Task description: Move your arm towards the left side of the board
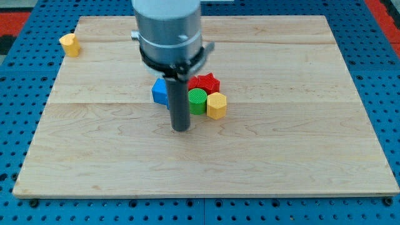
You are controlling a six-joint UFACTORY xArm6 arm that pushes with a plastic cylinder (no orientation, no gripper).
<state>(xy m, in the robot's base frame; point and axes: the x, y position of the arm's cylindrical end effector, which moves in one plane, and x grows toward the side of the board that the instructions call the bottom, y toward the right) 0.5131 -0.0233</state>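
My tip (181, 129) rests on the wooden board (94, 150), just below a cluster of blocks near the board's middle. The rod hides part of a blue block (160, 91) on its left. To the rod's right stand a green cylinder (197, 100), a yellow hexagonal block (216, 105) and, behind them, a red star-shaped block (206, 82). The tip sits slightly below and left of the green cylinder, apart from it. A yellow block (70, 44) lies alone at the board's top left corner.
The arm's grey cylindrical body (167, 31) hangs over the board's upper middle and hides what lies behind it. A blue pegboard surface (19, 94) surrounds the board, with red at the view's top corners.
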